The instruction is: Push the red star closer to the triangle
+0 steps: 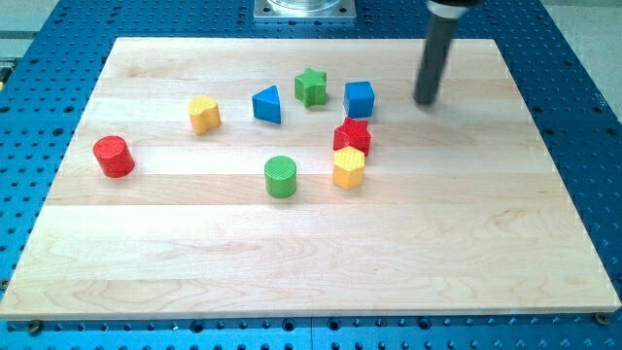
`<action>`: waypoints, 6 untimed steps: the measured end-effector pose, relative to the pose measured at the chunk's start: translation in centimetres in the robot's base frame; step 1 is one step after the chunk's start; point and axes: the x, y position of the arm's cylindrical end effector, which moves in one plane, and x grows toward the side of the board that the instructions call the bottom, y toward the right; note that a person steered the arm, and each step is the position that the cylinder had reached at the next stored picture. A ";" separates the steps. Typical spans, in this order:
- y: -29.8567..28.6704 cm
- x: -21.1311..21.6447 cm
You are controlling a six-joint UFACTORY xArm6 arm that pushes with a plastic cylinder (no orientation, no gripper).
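Red star: on the wooden surface, touching the yellow hexagon, below the blue cube; blue triangle well to its left. Tip: right of the cube, apart. No jaws in view; state cannot be told.
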 end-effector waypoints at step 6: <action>-17.2 7.4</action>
